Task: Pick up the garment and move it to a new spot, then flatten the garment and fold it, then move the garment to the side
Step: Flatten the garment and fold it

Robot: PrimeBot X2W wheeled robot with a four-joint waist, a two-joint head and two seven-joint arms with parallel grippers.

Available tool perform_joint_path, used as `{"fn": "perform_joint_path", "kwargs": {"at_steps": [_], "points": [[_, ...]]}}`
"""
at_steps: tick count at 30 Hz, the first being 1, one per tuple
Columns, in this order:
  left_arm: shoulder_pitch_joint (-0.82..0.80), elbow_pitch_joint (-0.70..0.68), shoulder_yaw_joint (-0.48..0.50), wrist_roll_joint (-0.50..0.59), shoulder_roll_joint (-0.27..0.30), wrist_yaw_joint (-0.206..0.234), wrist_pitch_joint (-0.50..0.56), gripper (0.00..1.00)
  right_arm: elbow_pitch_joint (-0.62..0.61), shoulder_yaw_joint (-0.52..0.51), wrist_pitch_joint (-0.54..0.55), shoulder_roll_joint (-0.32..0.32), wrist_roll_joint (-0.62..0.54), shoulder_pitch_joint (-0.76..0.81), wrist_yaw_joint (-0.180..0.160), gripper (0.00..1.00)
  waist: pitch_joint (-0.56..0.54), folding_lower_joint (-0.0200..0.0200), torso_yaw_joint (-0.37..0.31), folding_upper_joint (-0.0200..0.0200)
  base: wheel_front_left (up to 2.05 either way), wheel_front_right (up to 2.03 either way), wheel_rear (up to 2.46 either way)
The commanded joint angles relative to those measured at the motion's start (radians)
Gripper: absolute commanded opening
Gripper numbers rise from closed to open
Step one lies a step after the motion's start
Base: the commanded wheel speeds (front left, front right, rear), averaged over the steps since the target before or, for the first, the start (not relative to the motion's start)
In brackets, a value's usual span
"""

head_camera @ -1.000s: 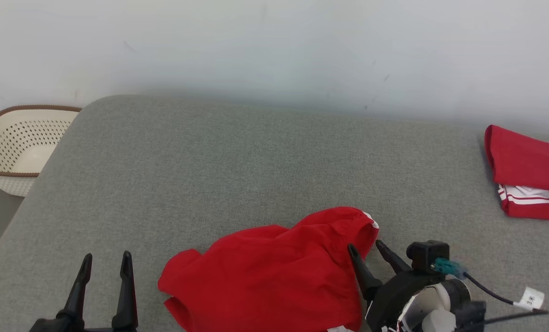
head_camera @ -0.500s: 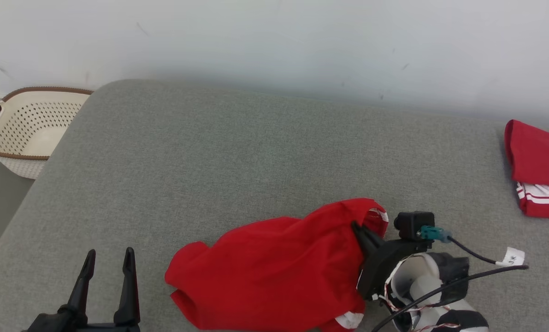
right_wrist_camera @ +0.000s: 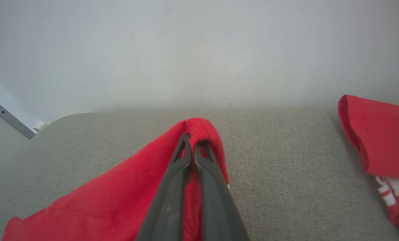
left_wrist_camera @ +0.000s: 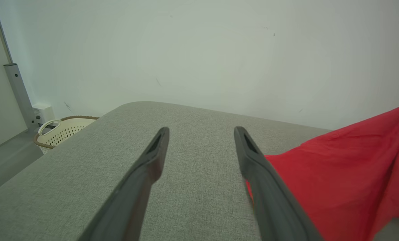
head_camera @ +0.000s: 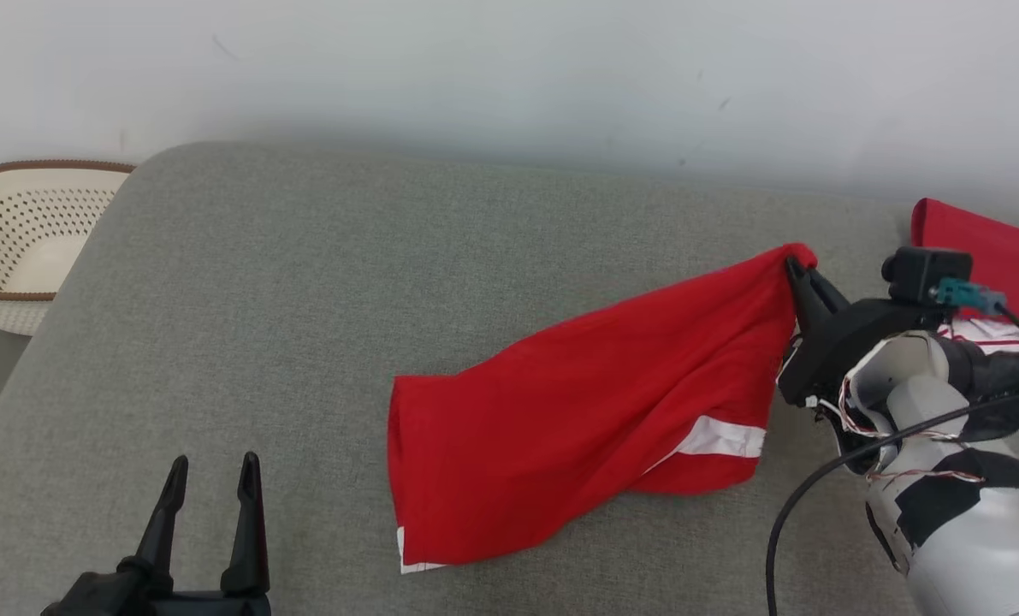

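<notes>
Head view: at three o'clock my right gripper [head_camera: 796, 272] clamped the garment [head_camera: 595, 411], its tips hidden in cloth; my left gripper [head_camera: 213, 464] stood open.

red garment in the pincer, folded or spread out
Neither: the garment is stretched long, one corner held up in the shut right pincer, the rest rumpled on the cushion.

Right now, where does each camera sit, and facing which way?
Head view: sits on the head, faces forward and down at the grey padded surface; shows the open left gripper and the right gripper shut on the red garment.
Left wrist view: rides the left wrist, faces along its spread fingers toward the wall and basket.
Right wrist view: rides the right wrist, faces along its closed fingers pinching the garment.
Shared: all three show the red garment.
</notes>
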Motion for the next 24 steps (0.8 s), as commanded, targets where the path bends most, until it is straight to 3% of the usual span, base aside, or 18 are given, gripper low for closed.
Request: {"fn": "perform_joint_path", "kwargs": {"at_steps": [1, 10, 11, 12, 19, 24], "points": [[-0.017, 0.005, -0.003, -0.006, -0.001, 0.000, -0.004, 1.00, 0.007, 0.001, 0.016, 0.006, 0.004, -0.024, 0.001, 0.00, 0.016, -0.0001, 0.017, -0.0001, 0.00, 0.00, 0.00], [-0.045, 0.028, -0.019, -0.019, -0.002, -0.005, -0.004, 1.00, 0.152, 0.031, 0.054, 0.024, -0.041, -0.124, 0.001, 0.00, 0.041, -0.0001, 0.056, -0.0001, 0.00, 0.00, 0.00], [-0.046, 0.031, -0.022, -0.020, -0.002, -0.003, -0.004, 1.00, 0.176, 0.032, 0.063, 0.029, -0.038, -0.128, 0.001, 0.42, 0.040, -0.0001, 0.057, -0.0001, 0.00, 0.00, 0.00], [-0.043, 0.035, -0.024, -0.024, -0.002, 0.000, -0.004, 1.00, 0.200, 0.049, 0.079, 0.042, -0.032, -0.126, 0.001, 1.00, 0.033, -0.0001, 0.056, -0.0001, 0.00, 0.00, 0.00], [-0.007, 0.042, -0.028, -0.027, -0.002, 0.008, -0.004, 1.00, 0.211, 0.100, 0.072, 0.036, 0.011, -0.074, 0.001, 1.00, -0.002, -0.0001, 0.014, -0.0001, 0.00, 0.00, 0.00], [0.011, 0.040, -0.028, -0.026, -0.002, 0.016, -0.004, 1.00, 0.149, 0.138, 0.058, 0.010, 0.056, -0.004, 0.001, 1.00, -0.027, -0.0001, -0.021, -0.0001, 0.00, 0.00, 0.00]]}}
